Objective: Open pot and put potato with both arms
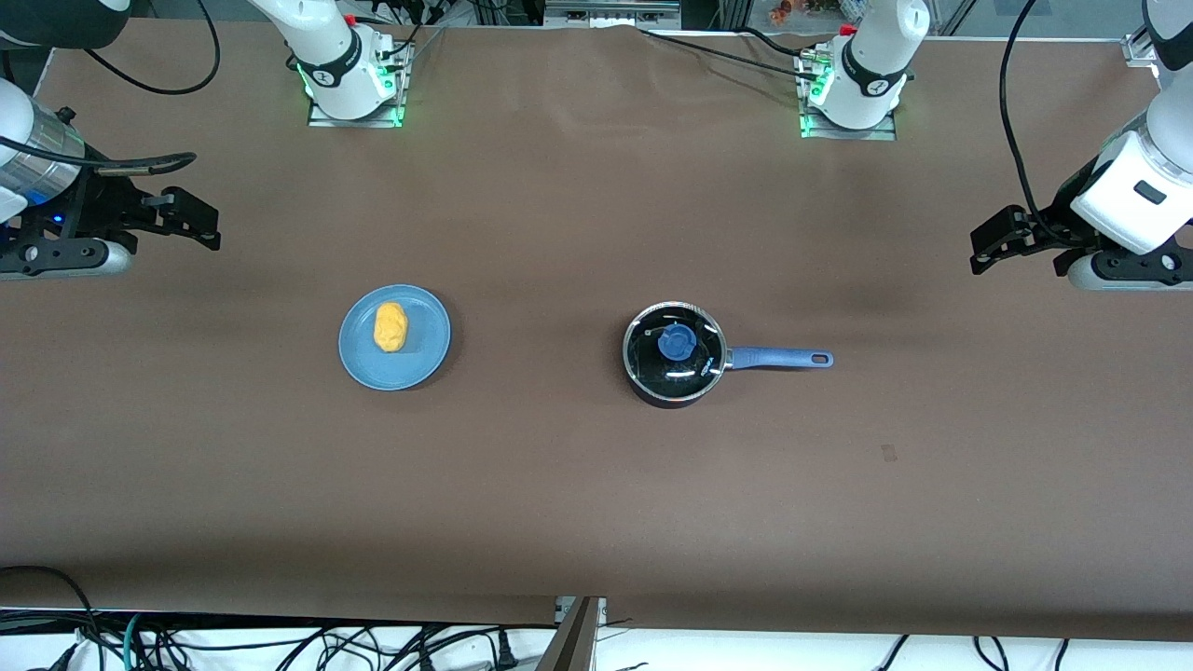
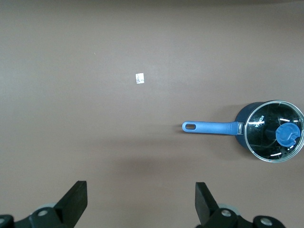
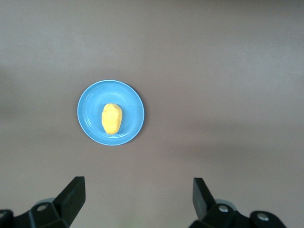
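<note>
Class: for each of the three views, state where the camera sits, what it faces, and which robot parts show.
Front: high across the table, facing both bases; left hand, right hand.
Left wrist: looks down at pot; own open fingers show.
Right wrist: looks down at potato on plate; open fingers.
Front shares all three.

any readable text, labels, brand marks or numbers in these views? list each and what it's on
Nothing reads cleanly.
White print on the glass lid of the pot: too small to read.
Small white tag on the table, with a dark mark: too blurred to read.
Round black-and-white logos on both arm bases: symbols, no legible letters.
Potato and blue plate: no markings.
</note>
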`<state>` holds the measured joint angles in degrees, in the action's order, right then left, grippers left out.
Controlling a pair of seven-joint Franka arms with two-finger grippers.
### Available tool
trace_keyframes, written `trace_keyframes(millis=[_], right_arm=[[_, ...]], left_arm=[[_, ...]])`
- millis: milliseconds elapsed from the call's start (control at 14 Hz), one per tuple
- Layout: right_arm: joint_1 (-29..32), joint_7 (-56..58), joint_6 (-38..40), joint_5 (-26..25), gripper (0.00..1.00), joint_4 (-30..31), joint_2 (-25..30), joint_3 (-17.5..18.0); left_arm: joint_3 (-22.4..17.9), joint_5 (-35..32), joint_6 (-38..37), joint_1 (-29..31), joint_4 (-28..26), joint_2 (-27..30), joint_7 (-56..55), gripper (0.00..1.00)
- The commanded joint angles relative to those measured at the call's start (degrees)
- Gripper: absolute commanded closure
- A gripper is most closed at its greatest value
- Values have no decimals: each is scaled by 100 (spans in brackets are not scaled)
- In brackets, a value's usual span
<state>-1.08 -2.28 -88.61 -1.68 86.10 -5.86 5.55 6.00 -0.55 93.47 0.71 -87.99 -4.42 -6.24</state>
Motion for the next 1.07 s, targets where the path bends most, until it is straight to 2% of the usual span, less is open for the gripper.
trace_keyframes(millis=[0,1000], right_arm=[[-15,-18,-16,10,0,-67,-82,42],[-6,-71,-16,19,0,-67,-73,42]], left_arm=[[7,-50,-74,-18,89,-24,-8,0],[-2,-41,-74,-9,89,-24,-8,0]])
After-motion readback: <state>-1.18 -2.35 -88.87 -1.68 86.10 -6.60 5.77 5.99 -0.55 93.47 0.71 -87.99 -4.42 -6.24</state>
